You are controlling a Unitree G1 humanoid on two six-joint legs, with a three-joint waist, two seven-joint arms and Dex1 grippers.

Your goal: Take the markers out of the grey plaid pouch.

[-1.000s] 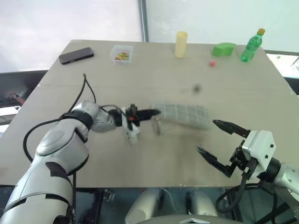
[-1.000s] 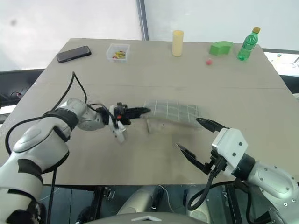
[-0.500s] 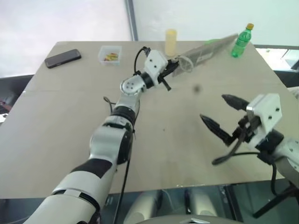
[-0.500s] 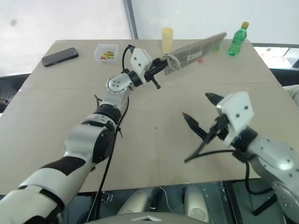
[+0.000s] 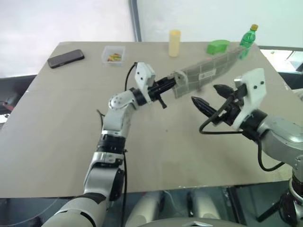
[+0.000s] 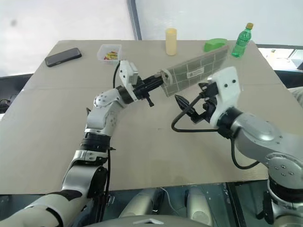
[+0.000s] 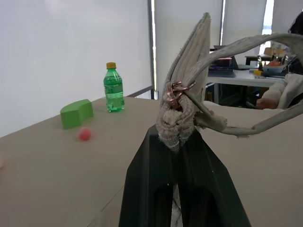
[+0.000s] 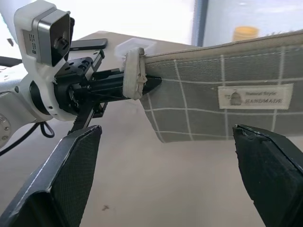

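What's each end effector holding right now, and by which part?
Left end effector is shut on the grey plaid pouch, pinching its zip-pull end and holding it off the table. Right end effector is open, holding nothing.

Grey plaid pouch [image 8: 227, 104]: soft woven cloth w/ fuzzy edge, shiny metal zip ring [image 7: 174, 92]. End effector fingers [image 8: 71, 175]: matt black plastic. Surface [image 5: 57, 123]: smooth, matt.

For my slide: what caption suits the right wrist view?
Left claw holds the grey plaid pouch aloft beyond the open right claw's fingertips.
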